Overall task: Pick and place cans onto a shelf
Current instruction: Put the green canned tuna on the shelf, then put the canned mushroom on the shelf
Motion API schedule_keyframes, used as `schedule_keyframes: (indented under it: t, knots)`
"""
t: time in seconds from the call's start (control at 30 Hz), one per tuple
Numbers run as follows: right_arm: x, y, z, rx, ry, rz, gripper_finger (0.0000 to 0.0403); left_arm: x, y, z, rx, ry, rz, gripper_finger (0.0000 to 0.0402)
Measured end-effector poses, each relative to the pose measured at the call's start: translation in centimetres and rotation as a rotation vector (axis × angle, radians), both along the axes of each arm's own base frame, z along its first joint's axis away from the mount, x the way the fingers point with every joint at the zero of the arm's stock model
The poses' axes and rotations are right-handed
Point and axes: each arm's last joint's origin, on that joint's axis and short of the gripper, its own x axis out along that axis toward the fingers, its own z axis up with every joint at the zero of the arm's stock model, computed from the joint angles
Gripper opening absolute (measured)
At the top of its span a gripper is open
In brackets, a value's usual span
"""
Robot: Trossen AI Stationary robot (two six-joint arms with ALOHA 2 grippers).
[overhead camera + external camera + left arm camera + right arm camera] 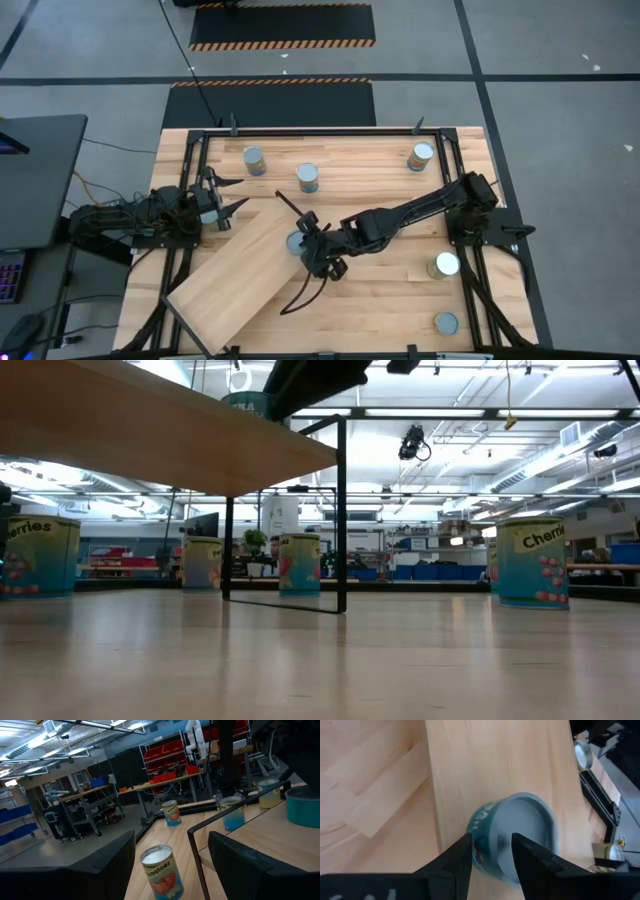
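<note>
Jaws of the right gripper [318, 247] stand at a can [520, 840] over the shelf [250, 275], one finger [455, 862] by its teal side, the other over its top; whether they press it or not cannot be told. That can sits on the shelf's upper end near the worktop's middle, its round silver top showing, axis upright as far as the high view gives it.

Left gripper [225, 205]: jaws spread, nothing between them, waiting at the worktop's left side just off the shelf's upper left corner. Its wrist view looks across at a tomato can [161, 871] standing upright on the worktop [390, 300].

Shelf: long axis runs diagonally, from the near left edge up toward the centre. Low view shows it raised on black legs, with worktop passing beneath.

Count in the high view: seven cans. One at the right gripper; one partly under the left gripper; two at the far side left of centre [254, 160] [307, 178]; one at far right [421, 156]; two at near right [444, 264] [446, 323]. All loose ones upright, well apart from each other.

Open room: most of the shelf's lower length is bare; bare worktop between shelf and the near-right cans. Black frame rails [320, 131] edge the worktop at far, left and right.
</note>
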Motion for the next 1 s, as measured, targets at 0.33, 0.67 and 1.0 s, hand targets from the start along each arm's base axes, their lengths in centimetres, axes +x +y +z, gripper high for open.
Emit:
schedule_keyframes:
  t: [0.33, 0.67, 1.0]
  knots:
    - [-0.9, 1.1, 2.0, 0.051, -0.080, 0.006, 0.0144, 0.0, 0.0, 0.0, 0.000, 0.000, 0.000, 0.0256]
    - [-4.7, 2.8, 6.2, 0.300, -0.148, -0.018, 0.0140, 0.0, 0.0, 0.0, 0.000, -0.002, 0.000, 0.0256]
    - [-11.0, 4.1, 4.0, 0.536, -0.234, -0.057, 0.0139, 0.0, 0.0, 0.1, -0.025, -0.016, -0.010, 0.0256]
